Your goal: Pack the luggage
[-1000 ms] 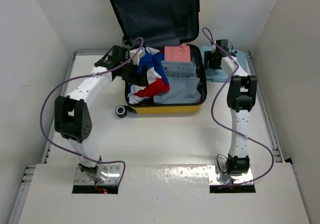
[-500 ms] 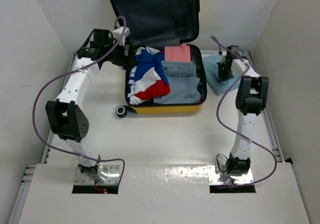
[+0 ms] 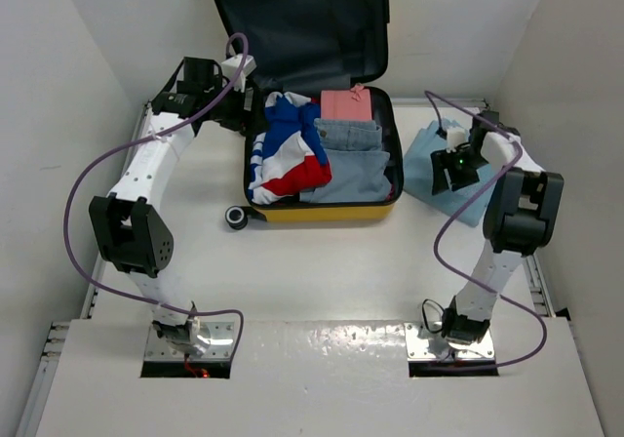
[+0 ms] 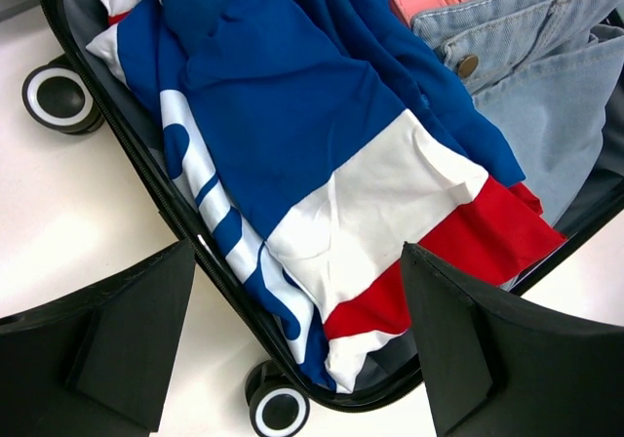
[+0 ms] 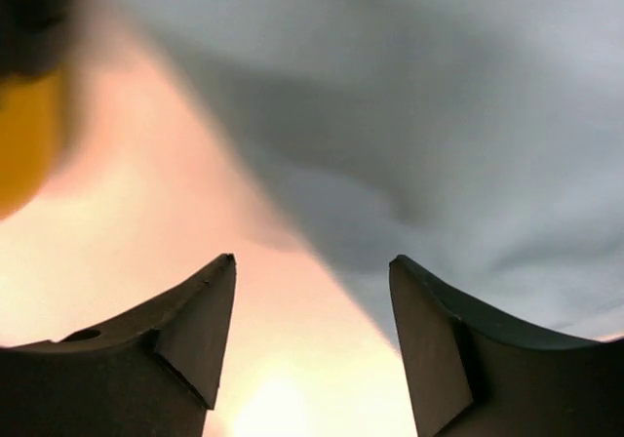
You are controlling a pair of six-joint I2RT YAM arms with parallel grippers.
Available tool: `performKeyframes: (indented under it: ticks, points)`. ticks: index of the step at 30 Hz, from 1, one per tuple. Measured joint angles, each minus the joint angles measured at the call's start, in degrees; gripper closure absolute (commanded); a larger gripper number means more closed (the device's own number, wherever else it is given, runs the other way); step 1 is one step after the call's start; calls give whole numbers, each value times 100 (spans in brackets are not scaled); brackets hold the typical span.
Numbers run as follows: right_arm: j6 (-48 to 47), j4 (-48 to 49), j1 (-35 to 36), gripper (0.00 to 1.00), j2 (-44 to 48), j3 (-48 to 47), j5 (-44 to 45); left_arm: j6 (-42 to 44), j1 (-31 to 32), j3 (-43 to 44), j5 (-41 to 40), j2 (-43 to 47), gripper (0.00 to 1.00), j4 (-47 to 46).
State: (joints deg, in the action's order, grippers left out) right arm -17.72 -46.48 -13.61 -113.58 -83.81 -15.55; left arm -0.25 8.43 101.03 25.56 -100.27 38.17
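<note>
One garment lay unpacked beside the luggage (image 3: 322, 213), a blue cloth (image 3: 421, 164); right gripper (image 5: 312, 261) hung spread over it, likely next to descend and clamp; left gripper (image 4: 297, 252) spread, empty.

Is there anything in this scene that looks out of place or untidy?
Two things. The blue, white and red garment lies crumpled in the luggage, its edge pressed against the left zipper rim. A light blue cloth lies outside on the table, right of the luggage, not yet packed.
</note>
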Motion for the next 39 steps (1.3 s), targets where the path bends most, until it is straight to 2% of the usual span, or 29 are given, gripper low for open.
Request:
performKeyframes:
  ticks: [6, 12, 16, 19, 20, 23, 24, 25, 30, 32, 34, 37, 39]
  points:
    - [-1075, 372, 435, 32, 745, 907, -295, 57, 15, -7, -39, 2, 11, 0]
    - [-1753, 1270, 640, 31, 752, 1716, 101, 109, -17, -11, -79, 2, 11, 2]
    - [-2094, 1834, 739, 31, 549, 1808, 428, 133, -37, -11, -96, 2, 11, 4]
    - [-2236, 2350, 793, 42, 509, 1910, 669, 142, -81, -11, -98, 2, 11, 4]
    - [-2273, 2610, 800, 57, 507, 1932, 754, 146, -98, -11, -101, 2, 11, 4]
    - [-2354, 3051, 817, 84, 446, 2006, 940, 149, -118, -11, -114, 2, 11, 4]
    - [-2361, 3167, 822, 96, 433, 2013, 1016, 151, -127, -11, -114, 2, 11, 4]
    - [-2380, 3257, 822, 100, 424, 2015, 1060, 151, -131, -11, -116, 2, 11, 4]
    - [-2240, 3383, 717, 100, 413, 2006, 986, 151, -164, -11, -116, 2, 11, 2]
    - [-2057, 3106, 555, 100, 413, 1845, 723, 151, -181, -11, -114, 2, 11, 2]
    - [-1744, 2243, 227, 100, 330, 1235, 219, 151, -219, -11, -96, 2, 11, 2]
    - [-1119, 743, -341, 100, -153, -527, -776, 144, -275, -11, -52, 2, 11, -7]
    - [-564, 249, -629, 100, -546, -1799, -1436, 122, -299, -17, -11, 0, 11, -24]
